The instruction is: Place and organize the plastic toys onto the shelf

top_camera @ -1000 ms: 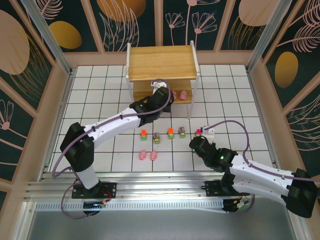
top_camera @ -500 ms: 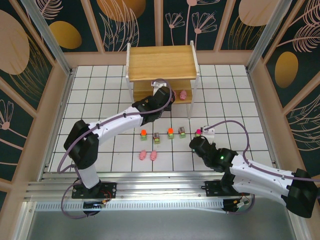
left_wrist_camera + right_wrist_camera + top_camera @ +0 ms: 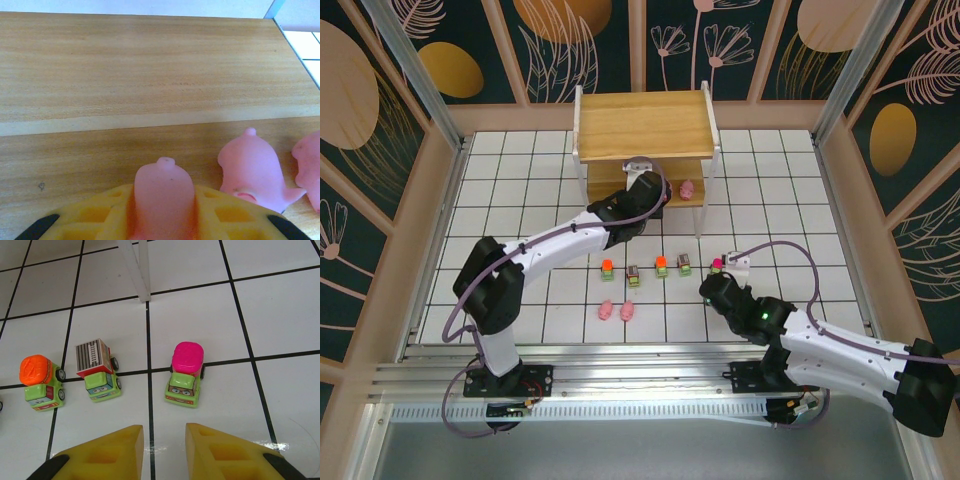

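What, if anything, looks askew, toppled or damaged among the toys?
Nothing serious. The vehicles before the right gripper stand upright. On the shelf, one loose pig sits slightly angled beside the held pig in the left gripper.

Left gripper: yellow fingers with black patches at their outer edges, and a soft pink pig between them. Just right of it are a second pig and a third pig, the same pink. The shelf ahead is honey-coloured wood with fine straight grain. The right gripper is yellow too. Ahead of it are three lime-green toys: a magenta-topped truck, then to the left a truck with a red, grey-and-white striped box, and an orange-topped truck. The table is white with black grid lines.
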{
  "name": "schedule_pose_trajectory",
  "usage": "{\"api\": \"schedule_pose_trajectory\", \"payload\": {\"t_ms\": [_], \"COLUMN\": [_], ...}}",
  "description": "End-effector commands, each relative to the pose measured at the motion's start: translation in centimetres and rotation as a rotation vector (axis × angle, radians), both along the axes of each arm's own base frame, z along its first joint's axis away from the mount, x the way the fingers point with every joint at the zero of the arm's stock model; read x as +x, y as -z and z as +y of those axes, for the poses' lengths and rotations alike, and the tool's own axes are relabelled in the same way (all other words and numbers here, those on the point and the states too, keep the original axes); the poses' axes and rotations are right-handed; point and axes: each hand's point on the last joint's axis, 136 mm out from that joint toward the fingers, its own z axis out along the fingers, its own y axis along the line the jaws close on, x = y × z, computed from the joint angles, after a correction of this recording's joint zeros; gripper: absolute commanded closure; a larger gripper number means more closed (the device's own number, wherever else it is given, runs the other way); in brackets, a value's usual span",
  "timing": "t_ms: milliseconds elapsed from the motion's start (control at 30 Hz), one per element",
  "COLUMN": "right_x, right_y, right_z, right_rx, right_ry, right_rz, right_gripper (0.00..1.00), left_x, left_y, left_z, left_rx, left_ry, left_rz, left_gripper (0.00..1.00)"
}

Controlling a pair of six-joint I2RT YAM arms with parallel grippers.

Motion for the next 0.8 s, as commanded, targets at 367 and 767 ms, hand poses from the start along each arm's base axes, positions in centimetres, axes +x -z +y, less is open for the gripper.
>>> {"api": "schedule_pose_trajectory", "payload": {"t_ms": [367,767], "right_x": [0.4,0.4], "right_y": [-0.2,-0.2], "right_z": [-0.7,-0.6], "right_rx": [0.011,0.010], "right_ry": [0.044,0.041], "right_rz": [-0.029,-0.029], "right_gripper": [0.71,0.71], "left_x": [1.0,0.5], "left_y": [-1.5,-3.5], "left_z": [-0.1,0.3], "left_rx": [-0.035,-0.054], "left_ry": [-0.022,-0.017], "left_rz": [-0.038,-0.073], "left_gripper": [0.56,0.52]}}
